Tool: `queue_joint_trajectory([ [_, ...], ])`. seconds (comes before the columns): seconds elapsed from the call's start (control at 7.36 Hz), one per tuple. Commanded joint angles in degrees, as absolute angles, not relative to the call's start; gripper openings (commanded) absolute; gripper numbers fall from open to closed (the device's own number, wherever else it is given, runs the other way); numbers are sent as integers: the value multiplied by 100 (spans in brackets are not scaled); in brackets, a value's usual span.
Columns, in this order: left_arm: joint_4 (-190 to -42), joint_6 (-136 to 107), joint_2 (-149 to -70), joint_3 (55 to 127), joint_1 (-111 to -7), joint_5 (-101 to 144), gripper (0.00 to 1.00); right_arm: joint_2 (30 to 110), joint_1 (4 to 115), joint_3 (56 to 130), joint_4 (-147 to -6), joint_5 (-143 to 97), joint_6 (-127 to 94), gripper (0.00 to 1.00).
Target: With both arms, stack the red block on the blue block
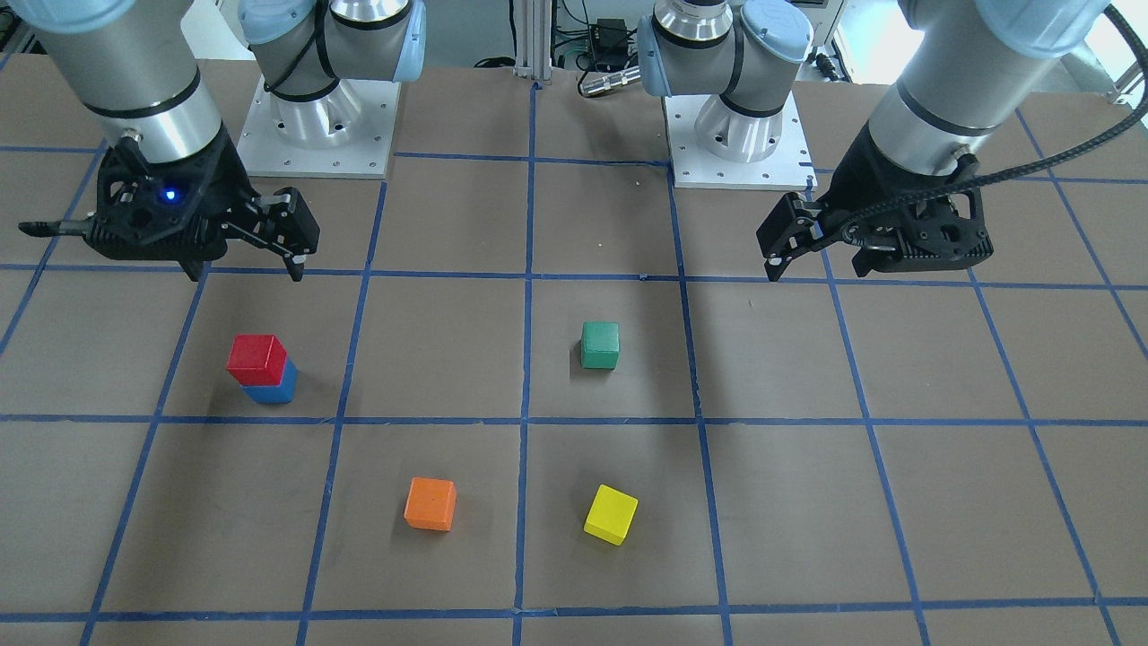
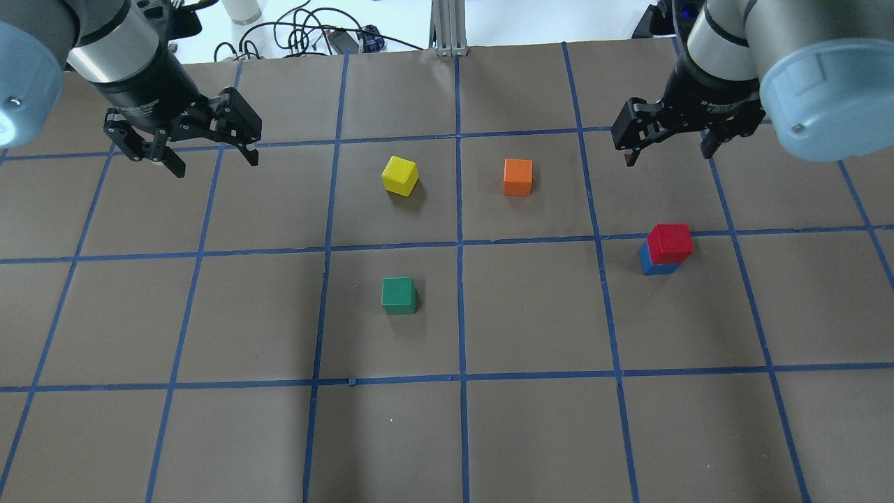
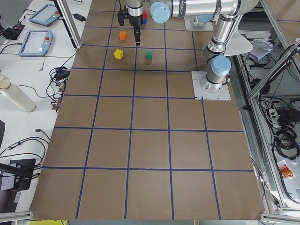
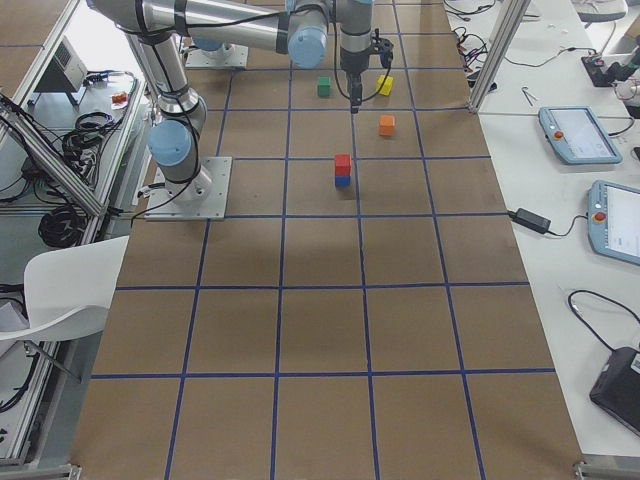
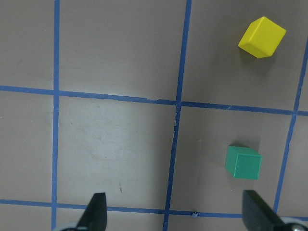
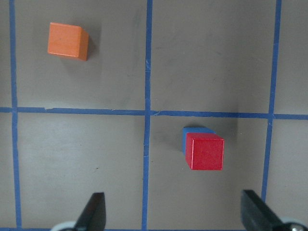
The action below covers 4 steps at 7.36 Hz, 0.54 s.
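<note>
Risk of toppling: noting red block (image 2: pixel 670 242) sitting, seemingly slightly offset, atop blue block (image 2: pixel 653 267) on worktop (image 2: pixel 531 314). Holding right claw (image 2: pixel 667 155) and left claw (image 2: pixel 215 165) wide open and empty, well apart from stack. Sweeping low past stack would risk knocking it off.

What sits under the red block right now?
The blue block, resting on the table. The red block sits slightly offset, so only blue's edges show; its top is mostly covered.
</note>
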<state>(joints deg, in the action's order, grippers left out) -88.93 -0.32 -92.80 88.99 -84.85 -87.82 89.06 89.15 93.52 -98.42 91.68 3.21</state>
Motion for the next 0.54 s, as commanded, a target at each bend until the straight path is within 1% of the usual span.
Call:
queue_joint_trajectory([
  [0.0, -8877, -79, -9290, 8824, -8953, -9050, 100, 8912, 9000, 9141, -9694, 9132, 194, 100],
  [0.14, -8755, -88, -9212, 8885, -9130, -9140, 100, 8903, 8991, 9141, -9712, 9141, 193, 100],
  [0.41, -8745, -70, -9158, 9008, -9167, -9141, 100, 8903, 8982, 9115, -9712, 9036, 132, 100],
])
